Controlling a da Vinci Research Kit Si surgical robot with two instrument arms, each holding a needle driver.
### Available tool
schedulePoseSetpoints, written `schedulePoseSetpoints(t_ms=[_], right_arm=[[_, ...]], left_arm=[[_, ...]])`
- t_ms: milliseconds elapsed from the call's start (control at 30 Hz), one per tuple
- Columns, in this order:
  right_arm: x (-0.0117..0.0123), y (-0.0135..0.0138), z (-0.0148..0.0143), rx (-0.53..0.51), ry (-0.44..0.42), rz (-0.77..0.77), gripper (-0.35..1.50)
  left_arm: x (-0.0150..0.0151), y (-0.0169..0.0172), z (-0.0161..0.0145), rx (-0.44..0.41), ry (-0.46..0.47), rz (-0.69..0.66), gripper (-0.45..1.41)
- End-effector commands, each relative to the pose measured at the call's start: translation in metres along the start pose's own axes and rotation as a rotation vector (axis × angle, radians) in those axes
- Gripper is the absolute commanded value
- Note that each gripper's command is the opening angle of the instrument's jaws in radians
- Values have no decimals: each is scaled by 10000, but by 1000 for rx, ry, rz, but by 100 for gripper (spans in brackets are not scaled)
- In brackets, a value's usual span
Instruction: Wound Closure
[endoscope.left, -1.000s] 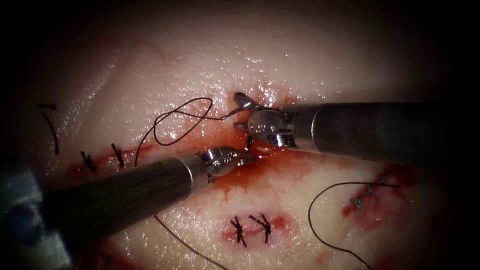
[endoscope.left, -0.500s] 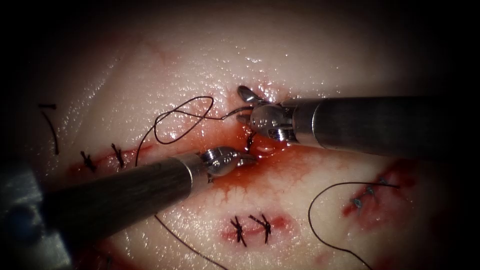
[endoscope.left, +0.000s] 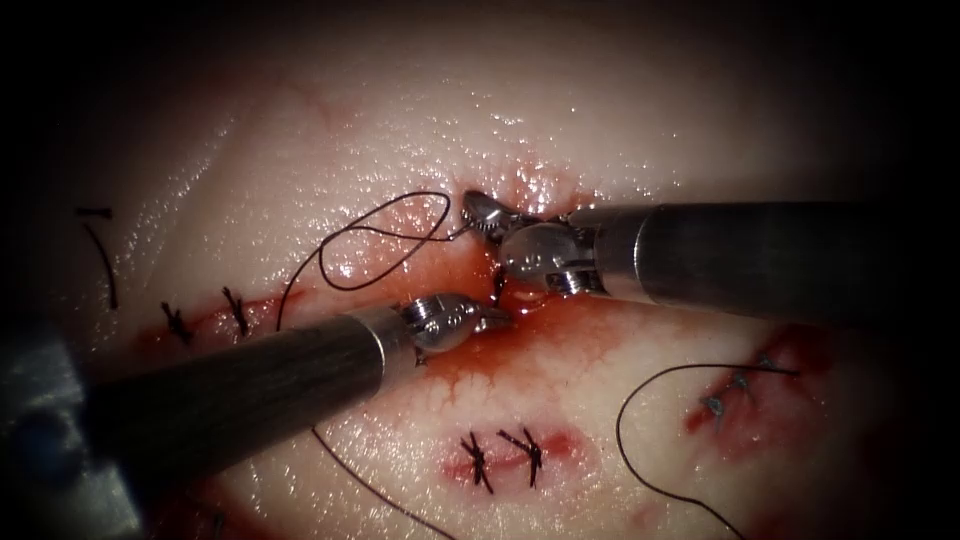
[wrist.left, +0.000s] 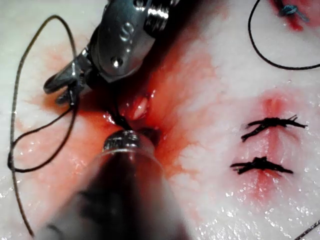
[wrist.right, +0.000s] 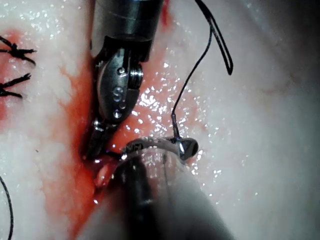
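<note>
Left arm comes in low from the near left, shaft angled up toward the cut (endoscope.left: 520, 300), wrist roughly in line with the shaft. Left claw (endoscope.left: 492, 319) is clenched at the red, wet edge of the tissue (endoscope.left: 600, 120), tips buried in the red fluid (endoscope.left: 520, 350); can't tell if it pinches tissue or thread.

Right arm lies nearly level from the right, further back, wrist bent toward the left. Right claw (endoscope.left: 478, 213) is clenched on the thread (endoscope.left: 345, 240) end of the needle (endoscope.left: 462, 232), just above the cut. Needle mostly hidden by the jaws; can't tell if its tip is in tissue. Thread loops out left of the claw.
</note>
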Motion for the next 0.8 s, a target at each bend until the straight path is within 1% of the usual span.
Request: schedulePoseSetpoints(t_ms=[33,100,133,200,333,433,500,533,667,800], right_arm=[[-10,1,-3,20,30,73,-35],[-18,6,-11,53,76,172,-35],[-24,9,-15,59,125,244,-35],[-34,14,-19,39,195,341,-35],[-57,20,-18,67,297,575,-35],[-70,21,-15,100,330,739,-35],[-77,20,-12,123,345,792,-35],[-79,19,-11,137,356,845,-35],[-85,17,-6,171,373,994,-35],[-90,21,-3,194,381,1098,-35]], left_arm=[[1,-1,8,-1,1,1,-23],[2,-1,9,-1,0,0,-23],[2,-1,9,0,0,-1,-23],[3,-1,10,1,0,-8,-23],[4,0,11,1,0,-8,-23],[3,-1,11,1,0,-7,-23],[3,-1,11,1,0,-7,-23],[3,-1,11,1,0,-7,-23],[4,0,13,7,-1,-8,-23],[5,1,15,7,0,-9,-23]])
